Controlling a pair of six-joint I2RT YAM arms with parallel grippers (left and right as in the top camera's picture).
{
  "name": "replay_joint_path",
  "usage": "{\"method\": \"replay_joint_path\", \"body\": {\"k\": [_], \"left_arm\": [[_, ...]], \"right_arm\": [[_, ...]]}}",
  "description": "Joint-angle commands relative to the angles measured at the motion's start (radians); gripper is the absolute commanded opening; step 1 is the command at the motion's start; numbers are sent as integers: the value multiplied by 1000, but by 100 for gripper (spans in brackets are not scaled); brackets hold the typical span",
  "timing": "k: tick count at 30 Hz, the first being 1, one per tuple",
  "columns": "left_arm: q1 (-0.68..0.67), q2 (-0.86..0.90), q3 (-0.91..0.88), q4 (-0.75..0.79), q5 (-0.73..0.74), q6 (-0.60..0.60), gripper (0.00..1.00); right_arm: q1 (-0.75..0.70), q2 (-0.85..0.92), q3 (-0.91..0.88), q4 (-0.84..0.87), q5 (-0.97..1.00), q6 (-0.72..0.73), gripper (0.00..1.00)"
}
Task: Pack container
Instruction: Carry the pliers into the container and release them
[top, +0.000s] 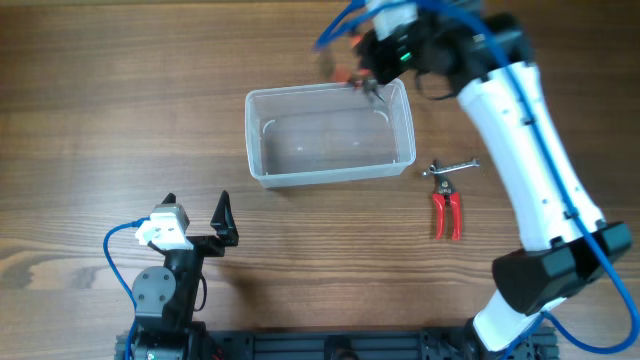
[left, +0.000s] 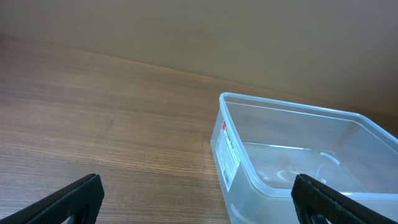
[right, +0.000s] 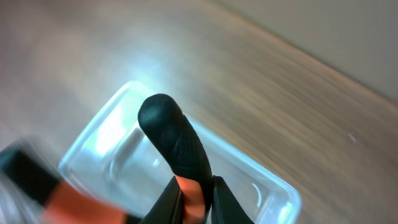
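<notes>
The clear plastic container sits at the table's middle with nothing inside that I can see. My right gripper hovers over its far right corner, shut on a tool with an orange and black handle. In the right wrist view the jaws pinch the handle above the container. The view is blurred by motion. My left gripper is open and empty near the front left, short of the container. Its two fingers frame the left wrist view.
Red-handled pliers lie on the table to the right of the container. A small silver wrench lies just beyond them. The right arm's white link stretches over the table's right side.
</notes>
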Motion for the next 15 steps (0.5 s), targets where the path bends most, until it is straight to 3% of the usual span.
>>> {"method": "replay_joint_path", "body": {"k": [1, 5, 10, 15], "left_arm": [[6, -2, -4, -1, -3, -12, 100], [6, -2, -4, -1, -3, -12, 100], [6, -2, -4, -1, -3, -12, 100], [6, -2, -4, -1, -3, -12, 100]], "right_arm": [[71, 59, 8, -15, 37, -414, 5], [89, 166, 8, -61, 98, -769, 5], [83, 275, 8, -49, 210, -772, 4], [71, 344, 8, 55, 213, -630, 4]]}}
